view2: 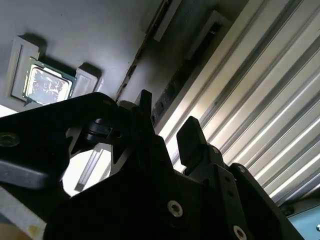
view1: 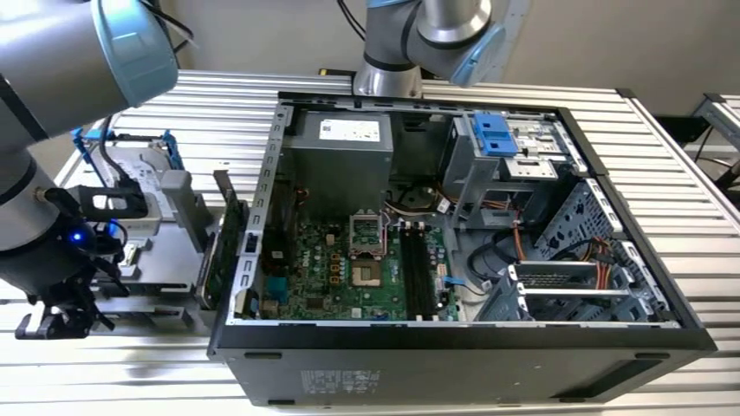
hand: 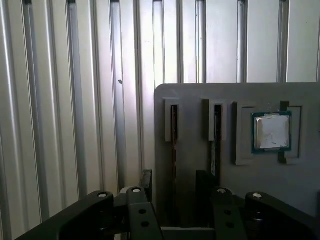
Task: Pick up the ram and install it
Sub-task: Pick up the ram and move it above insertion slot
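Ribbed metal table (hand: 60, 100), grey tray (hand: 200, 95), claw (hand: 175, 174) spread astride 1 ram (hand: 174, 132) (edge-on, slotted).

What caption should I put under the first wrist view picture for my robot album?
Open gripper lined up with a ram stick standing in its gray holder, near a square chip.

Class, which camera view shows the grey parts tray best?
The first wrist view: the grey tray faces it, slots and chip plain. The second wrist view sees it slantwise; the exterior view, far off beside the case.
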`<state>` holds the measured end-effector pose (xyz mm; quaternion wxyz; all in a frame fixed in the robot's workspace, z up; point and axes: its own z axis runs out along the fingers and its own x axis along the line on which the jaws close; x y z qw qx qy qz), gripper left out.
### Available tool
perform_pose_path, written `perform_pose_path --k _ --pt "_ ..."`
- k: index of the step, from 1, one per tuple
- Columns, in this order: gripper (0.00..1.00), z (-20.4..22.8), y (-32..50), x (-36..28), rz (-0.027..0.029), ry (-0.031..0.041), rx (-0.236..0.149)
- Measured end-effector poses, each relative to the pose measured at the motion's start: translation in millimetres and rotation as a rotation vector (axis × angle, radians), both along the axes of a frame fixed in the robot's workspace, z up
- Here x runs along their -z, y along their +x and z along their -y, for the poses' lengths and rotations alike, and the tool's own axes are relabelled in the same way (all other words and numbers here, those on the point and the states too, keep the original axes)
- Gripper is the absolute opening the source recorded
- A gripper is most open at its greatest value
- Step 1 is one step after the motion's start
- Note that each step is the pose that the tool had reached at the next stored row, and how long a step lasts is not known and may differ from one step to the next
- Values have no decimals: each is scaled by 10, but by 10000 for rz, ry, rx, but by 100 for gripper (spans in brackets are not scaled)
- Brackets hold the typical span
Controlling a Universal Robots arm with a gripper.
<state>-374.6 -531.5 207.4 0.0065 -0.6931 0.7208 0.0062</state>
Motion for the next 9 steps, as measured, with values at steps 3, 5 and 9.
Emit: perform_pose_path --k 3,5,9 --pt "100 -8 0 45 -1 -1 21" --pt "100 -13 1 71 0 0 22" --pt "100 -20 0 106 14 -1 19"
